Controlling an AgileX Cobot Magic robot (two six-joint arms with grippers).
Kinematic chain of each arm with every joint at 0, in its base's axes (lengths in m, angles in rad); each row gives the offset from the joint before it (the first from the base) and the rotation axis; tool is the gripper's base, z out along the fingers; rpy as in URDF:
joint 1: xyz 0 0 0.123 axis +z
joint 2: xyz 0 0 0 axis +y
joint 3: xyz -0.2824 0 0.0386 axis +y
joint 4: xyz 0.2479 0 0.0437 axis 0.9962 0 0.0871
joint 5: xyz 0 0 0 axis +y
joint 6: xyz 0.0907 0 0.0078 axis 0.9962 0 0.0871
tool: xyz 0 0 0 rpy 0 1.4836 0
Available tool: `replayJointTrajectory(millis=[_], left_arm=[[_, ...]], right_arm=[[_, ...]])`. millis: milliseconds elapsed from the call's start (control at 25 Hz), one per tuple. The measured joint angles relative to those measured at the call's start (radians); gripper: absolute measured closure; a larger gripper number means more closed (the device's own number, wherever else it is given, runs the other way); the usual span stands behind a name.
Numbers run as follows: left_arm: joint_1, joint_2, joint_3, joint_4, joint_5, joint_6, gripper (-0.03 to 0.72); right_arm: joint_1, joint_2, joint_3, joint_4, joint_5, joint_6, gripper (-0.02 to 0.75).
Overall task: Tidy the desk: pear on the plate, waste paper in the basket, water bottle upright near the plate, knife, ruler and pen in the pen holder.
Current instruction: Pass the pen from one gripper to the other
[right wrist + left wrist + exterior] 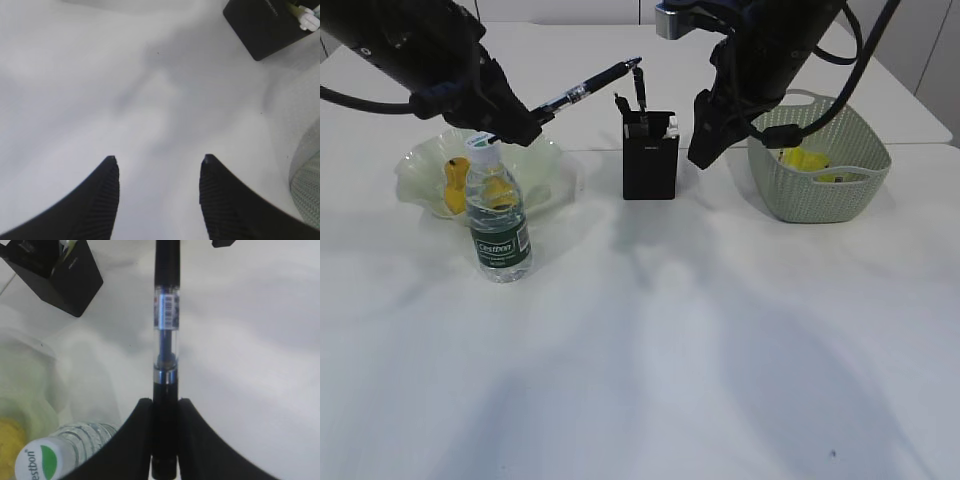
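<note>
The pen (165,335), black with a clear middle section and a barcode sticker, hangs in the air, slanting up toward the black pen holder (650,155). The left end effector (165,437) pinches its lower end between narrow-set fingers, above the upright water bottle (497,215) and the plate (550,170) with the pear (455,180). The right end effector (159,192) is spread and empty over the desk (700,340), its arm angled down between holder and basket (820,180).
</note>
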Motion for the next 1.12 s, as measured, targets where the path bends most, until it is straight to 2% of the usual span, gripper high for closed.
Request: replayJointTrajectory(millis=[720,1120], left_arm=[[0.014,0.0,0.0,-0.002,-0.055,0.002,0.591],[0.073,0.0,0.0,-0.05,-0.076,0.002,0.591]], right_arm=[[0.0,0.0,0.0,0.052,0.0,-0.008,0.351],[0.0,-0.023,0.0,0.06,0.0,-0.262,0.351]])
